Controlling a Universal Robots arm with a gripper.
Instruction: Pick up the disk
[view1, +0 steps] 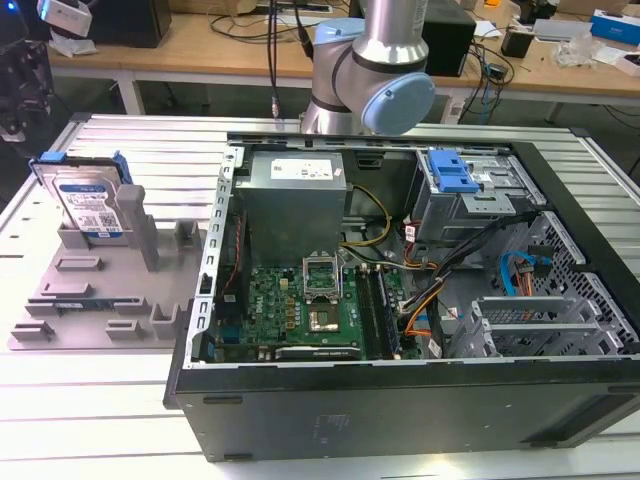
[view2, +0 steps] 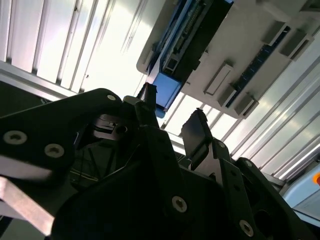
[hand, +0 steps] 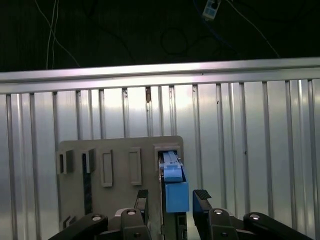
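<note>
Silver rectangular disk with blue side rails is standing upright in the grey plastic fixture tray, on the exterior view's left of the open black computer case. Black gripper is sitting open in the first wrist view, fingers flanking the disk's blue end and gripping nothing.

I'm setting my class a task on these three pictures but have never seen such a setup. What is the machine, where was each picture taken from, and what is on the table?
The machine is a robot arm with a two-fingered gripper. The exterior view, from a camera off the arm, shows a metal table carrying an open computer case and, at the exterior view's left, a grey tray. A disk stands upright in the tray. Both wrist views come from cameras on the arm, looking past the gripper: it is open, holds nothing, and hangs over the disk.
</note>
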